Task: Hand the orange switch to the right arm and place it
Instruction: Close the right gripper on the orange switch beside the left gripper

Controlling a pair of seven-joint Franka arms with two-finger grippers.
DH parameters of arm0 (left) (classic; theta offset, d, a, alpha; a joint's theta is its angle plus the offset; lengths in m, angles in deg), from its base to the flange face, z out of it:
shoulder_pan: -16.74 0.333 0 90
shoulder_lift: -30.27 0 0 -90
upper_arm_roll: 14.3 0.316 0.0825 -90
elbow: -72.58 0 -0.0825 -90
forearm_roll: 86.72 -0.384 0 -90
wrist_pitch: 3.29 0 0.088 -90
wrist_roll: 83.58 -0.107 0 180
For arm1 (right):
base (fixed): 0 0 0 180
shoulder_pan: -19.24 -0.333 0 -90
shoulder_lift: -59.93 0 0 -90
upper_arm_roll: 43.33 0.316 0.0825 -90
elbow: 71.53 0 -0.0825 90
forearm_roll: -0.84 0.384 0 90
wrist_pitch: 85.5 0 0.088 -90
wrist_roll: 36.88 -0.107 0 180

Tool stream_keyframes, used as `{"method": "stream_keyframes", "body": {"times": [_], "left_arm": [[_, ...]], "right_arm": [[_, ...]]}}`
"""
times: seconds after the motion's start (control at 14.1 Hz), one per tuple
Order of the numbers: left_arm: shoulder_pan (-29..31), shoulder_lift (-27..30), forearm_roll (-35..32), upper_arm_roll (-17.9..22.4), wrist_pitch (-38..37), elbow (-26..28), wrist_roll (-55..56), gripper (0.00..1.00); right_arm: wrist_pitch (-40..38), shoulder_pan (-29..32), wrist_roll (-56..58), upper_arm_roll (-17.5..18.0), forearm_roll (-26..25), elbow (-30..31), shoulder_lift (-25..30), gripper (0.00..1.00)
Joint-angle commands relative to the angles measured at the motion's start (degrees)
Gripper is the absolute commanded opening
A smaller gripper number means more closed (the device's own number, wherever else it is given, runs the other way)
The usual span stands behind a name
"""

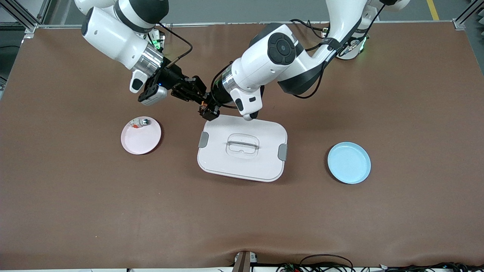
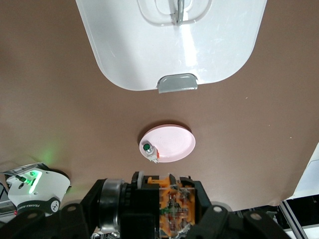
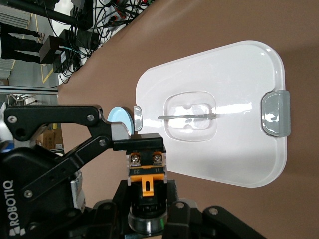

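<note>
The orange switch [image 1: 205,105], a black stubby body with a silver ring and an orange end block, hangs in the air between my two grippers, over the table beside the white lid's corner nearest the robots' bases. My left gripper [image 1: 209,108] holds it lengthwise, between its orange end block [image 2: 172,204] and its silver-ring end. My right gripper [image 1: 189,91] meets it from the right arm's end, and its fingers close around the black body and silver ring [image 3: 146,199]. The switch [image 3: 145,164] fills the space between the right jaws. The left gripper's finger [image 3: 134,142] presses on the block's end.
A white lid [image 1: 242,166] with grey clips lies mid-table, nearer the front camera than the grippers. A pink plate [image 1: 141,141] holding a small white-and-teal part [image 1: 139,122] sits toward the right arm's end. A blue plate [image 1: 349,163] sits toward the left arm's end.
</note>
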Motion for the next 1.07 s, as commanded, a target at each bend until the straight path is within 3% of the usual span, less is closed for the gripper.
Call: {"method": "stream_keyframes", "body": {"times": [0.0,0.78,0.85,0.99], "left_arm": [[-0.3,-0.3,0.7,0.5,0.0,-1.4,0.9,0.00],[-0.1,0.0,0.9,0.4,-0.3,-1.4,0.6,0.02],[-0.1,0.1,0.9,0.4,-0.3,-1.4,0.6,0.12],[-0.1,0.2,0.6,0.4,-0.4,-1.4,0.4,0.77]], "right_arm": [[0.7,-0.9,-0.8,-0.6,1.3,0.3,-0.2,0.00],[0.7,-0.9,0.2,-0.6,1.3,-0.3,-1.0,0.00],[0.7,-0.9,0.2,-0.6,1.3,-0.6,-1.2,0.00],[0.7,-0.9,0.2,-0.6,1.3,-0.8,-1.5,0.00]]}}
